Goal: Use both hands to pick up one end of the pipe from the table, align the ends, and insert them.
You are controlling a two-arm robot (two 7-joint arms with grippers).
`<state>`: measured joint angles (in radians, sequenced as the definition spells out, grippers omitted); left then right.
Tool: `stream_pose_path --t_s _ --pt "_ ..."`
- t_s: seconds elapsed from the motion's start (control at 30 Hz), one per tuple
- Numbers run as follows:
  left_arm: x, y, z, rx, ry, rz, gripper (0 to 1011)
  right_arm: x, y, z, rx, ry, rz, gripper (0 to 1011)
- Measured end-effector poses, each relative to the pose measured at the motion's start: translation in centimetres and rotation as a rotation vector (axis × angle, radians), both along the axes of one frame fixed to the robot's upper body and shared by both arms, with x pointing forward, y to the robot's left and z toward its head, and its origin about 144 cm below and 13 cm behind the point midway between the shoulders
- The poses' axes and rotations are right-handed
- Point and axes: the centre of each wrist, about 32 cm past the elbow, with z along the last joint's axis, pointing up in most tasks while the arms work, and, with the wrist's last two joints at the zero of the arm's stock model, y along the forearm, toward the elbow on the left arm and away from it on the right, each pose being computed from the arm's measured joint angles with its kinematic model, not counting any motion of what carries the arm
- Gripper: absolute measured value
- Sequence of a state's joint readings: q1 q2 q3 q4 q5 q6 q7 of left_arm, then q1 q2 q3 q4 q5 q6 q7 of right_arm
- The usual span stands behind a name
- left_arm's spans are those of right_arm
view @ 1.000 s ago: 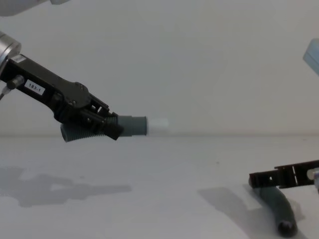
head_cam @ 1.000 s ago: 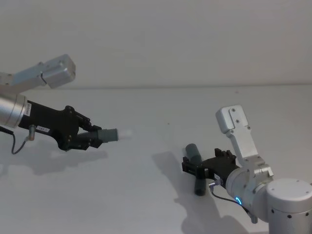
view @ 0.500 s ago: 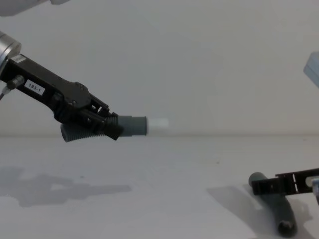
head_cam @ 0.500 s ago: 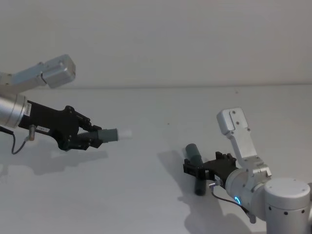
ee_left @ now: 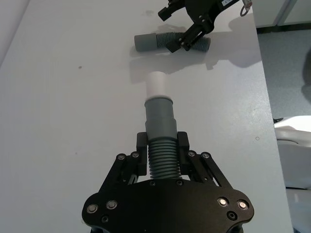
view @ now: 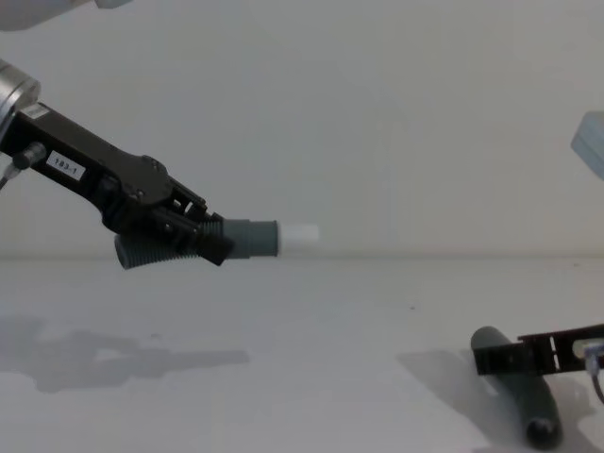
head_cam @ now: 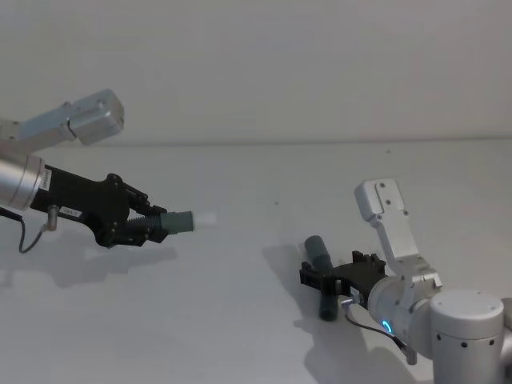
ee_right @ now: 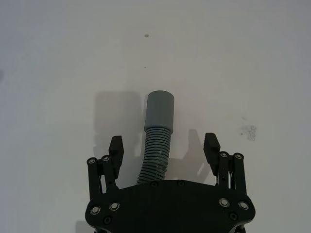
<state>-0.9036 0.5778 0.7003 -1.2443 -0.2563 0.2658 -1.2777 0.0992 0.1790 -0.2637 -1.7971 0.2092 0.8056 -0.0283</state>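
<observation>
Left gripper (head_cam: pixel 152 226) clamping white-tipped hose piece (head_cam: pixel 180 221) above desk (head_cam: pixel 256 184), right gripper (ee_right: pixel 163 142) straddling plain hose piece (ee_right: pixel 160 109), fingers standing apart.

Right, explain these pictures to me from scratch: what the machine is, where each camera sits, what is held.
This is a two-armed robot: silver-grey arms ending in black plastic two-finger grippers. The head picture looks down from above; the chest picture looks across the matt white table from lower down; each wrist picture looks along one arm's own gripper. The left gripper is shut on a dark grey ribbed hose piece with a white tip, held in the air above the table. The right gripper is down at the table, fingers open on either side of a second dark grey ribbed hose piece with a plain cuff, which lies on the table ungripped.
</observation>
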Motion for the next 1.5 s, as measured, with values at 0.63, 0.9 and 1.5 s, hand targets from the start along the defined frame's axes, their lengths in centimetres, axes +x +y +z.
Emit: stream_pose_path --t_s 0.63,0.9,1.5 --pt "0.0 0.0 0.0 0.0 0.0 0.0 325 0.38 0.02 -0.09 -0.004 0.015 -0.001 692" --pt "0.0 0.0 0.0 0.0 0.0 0.0 325 0.31 0.01 -0.14 0.001 0.021 0.014 396" --pt "0.0 0.0 0.0 0.0 0.0 0.0 325 0.01 0.16 -0.13 0.06 0.039 0.079 157"
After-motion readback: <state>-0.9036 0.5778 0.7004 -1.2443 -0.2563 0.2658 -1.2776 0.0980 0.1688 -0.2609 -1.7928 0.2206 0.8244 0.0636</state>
